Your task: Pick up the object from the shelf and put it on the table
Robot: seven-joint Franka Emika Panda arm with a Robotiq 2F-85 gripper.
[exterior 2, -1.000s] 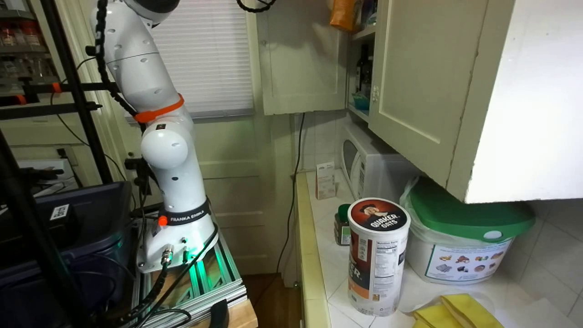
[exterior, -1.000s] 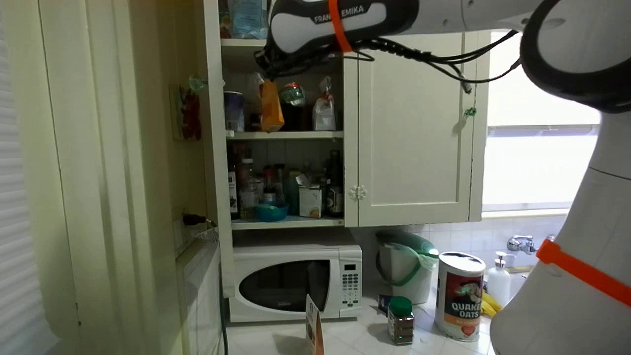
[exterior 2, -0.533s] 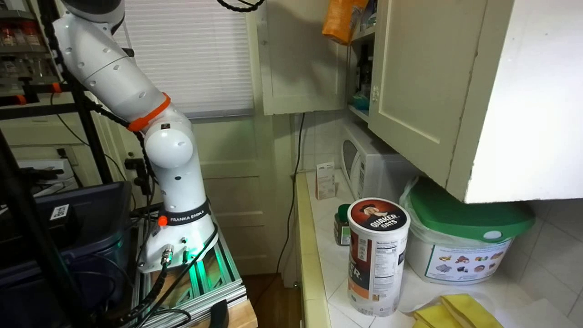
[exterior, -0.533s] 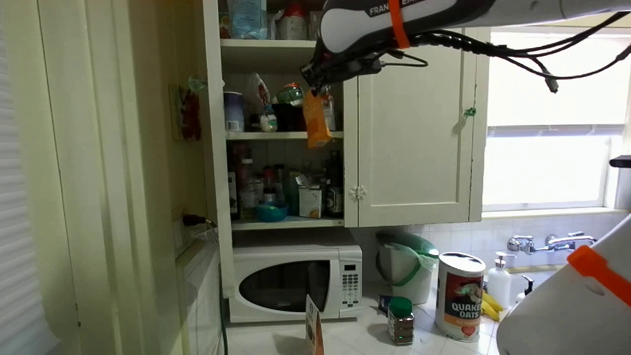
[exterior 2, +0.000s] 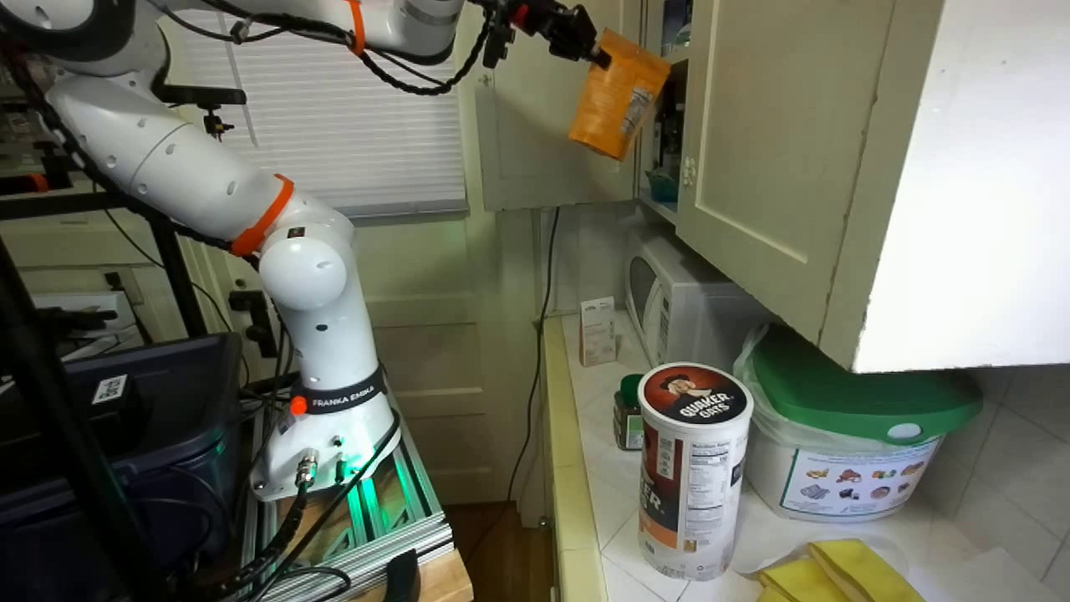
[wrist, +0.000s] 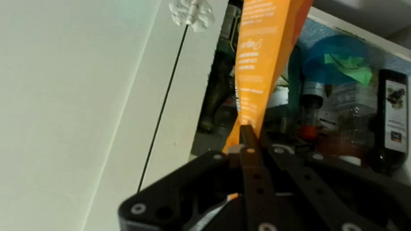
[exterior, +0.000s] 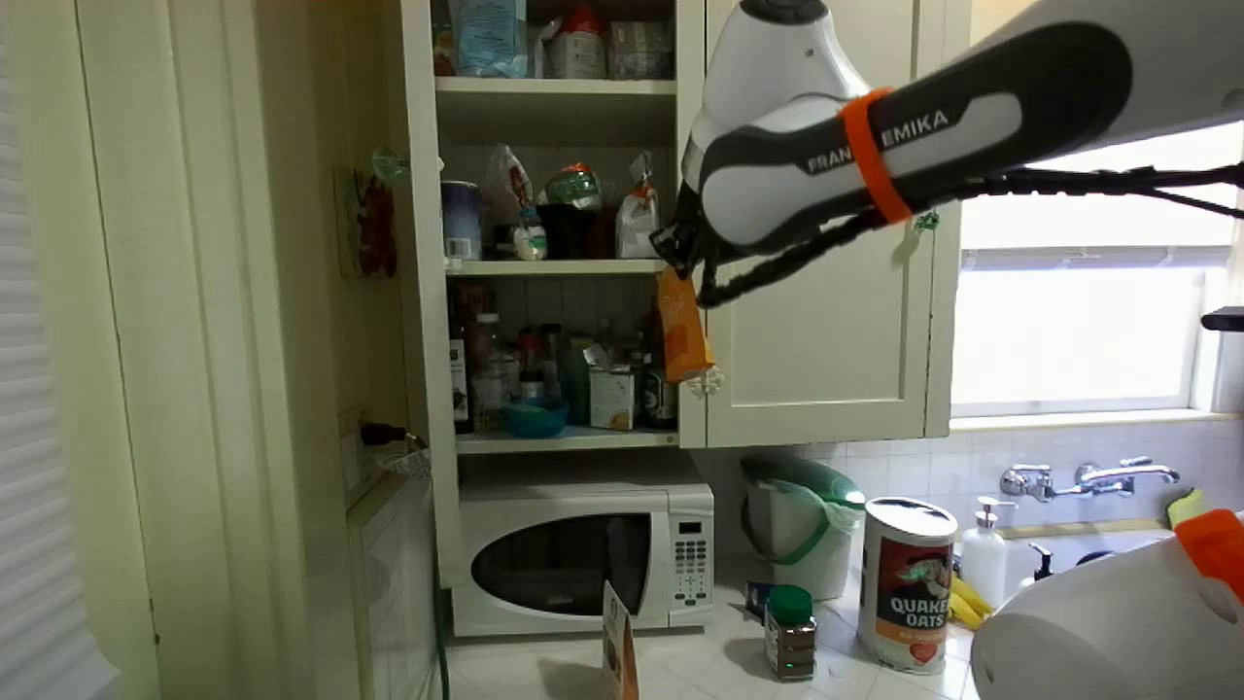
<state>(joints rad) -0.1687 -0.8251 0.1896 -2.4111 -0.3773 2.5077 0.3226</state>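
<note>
Orange packet (exterior: pixel 686 329): count 1. In an exterior view it hangs tilted below the gripper (exterior: pixel 682 273), in the air in front of the cupboard (exterior: pixel 690 418), well above the countertop (exterior: pixel 496 671). Shelf boards (exterior: pixel 564 266) visible: 3. On the countertop: microwave (exterior: pixel 561 562), 1; standing carton (exterior: pixel 616 647), 1; green-lidded jar (exterior: pixel 790 634), 1; canister (exterior: pixel 909 593), 1. Read: "QUAKER OATS" on the canister; "FRAN" and "EMIKA" on the arm (exterior: pixel 1020 107), orange strap between.

In an exterior view, the packet slants from the fingertips (exterior 2: pixel 600 58), which grip it near its upper edge. Pale printed panel on its side, text too small. Green-lidded bin (exterior 2: pixel 844 460), 1, bearing a label with pictures. Read: "QUAKER OATS" on the canister lid; "FRANKA EMIKA" on the band at the arm's base.

Wrist view: fingers (wrist: pixel 253 163) pinch the packet's end. Rows of white print on its face, blurred, not legible. Behind it: blue bowl (wrist: pixel 337 45), 1; dark labelled bottle (wrist: pixel 395 118), 1, toward the picture's edge; further bottles overlap, count uncertain.
</note>
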